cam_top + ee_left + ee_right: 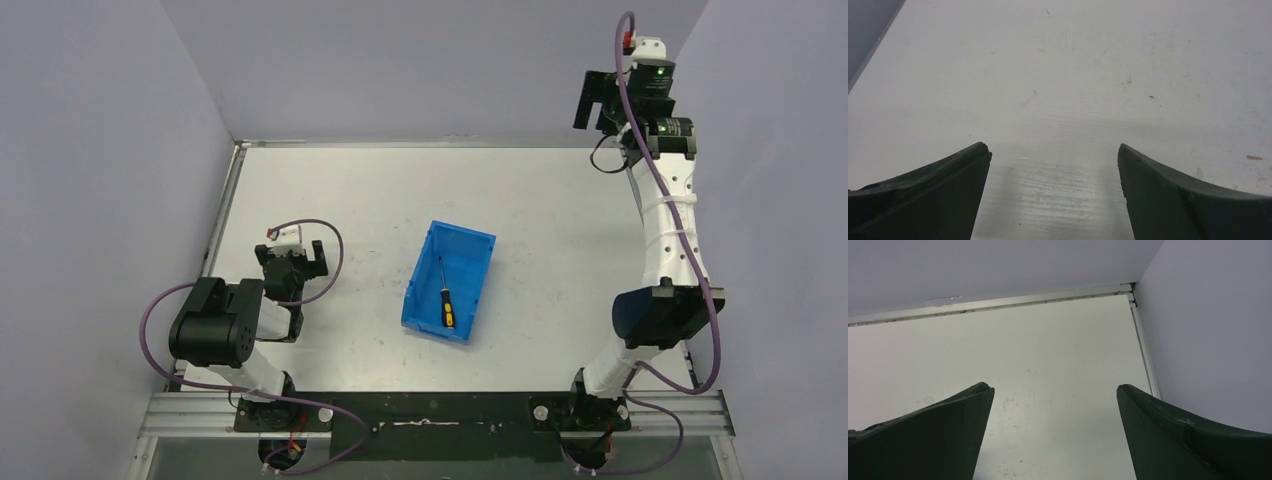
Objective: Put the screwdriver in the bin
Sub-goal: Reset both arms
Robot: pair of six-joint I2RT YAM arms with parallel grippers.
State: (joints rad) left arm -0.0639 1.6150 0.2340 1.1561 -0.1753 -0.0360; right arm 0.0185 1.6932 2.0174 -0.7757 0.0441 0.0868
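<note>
I find the small screwdriver with the yellow-and-black handle and thin dark shaft (444, 292) lying inside the blue plastic rectangular open-topped bin (468, 268). It rests on the bin floor, handle toward the arms and shaft pointing to the far side, nearer the bin's left wall than its right. The bin stands near the middle of the white desk (560, 220), slightly skewed, well apart from every desk edge and from both arms. The left hand (292, 262) sits low over the desk on the left side, between the bin and the left metal edge rail (225, 220). In its wrist view the left hand (1053, 150) has its two dark fingers (938, 190) spread wide with only bare, lightly scuffed desk surface between them; it grips nothing. The right hand (598, 108) is raised high at the far right corner, close to the pale grey enclosure wall (770, 150). In its wrist view the right hand (1054, 389) is likewise spread wide and empty, looking down at the far metal edge strip (998, 302) where it meets the right-hand rail at the corner. Open desk surface lies on all four sides of the bin, widest toward the far edge and the right.
</note>
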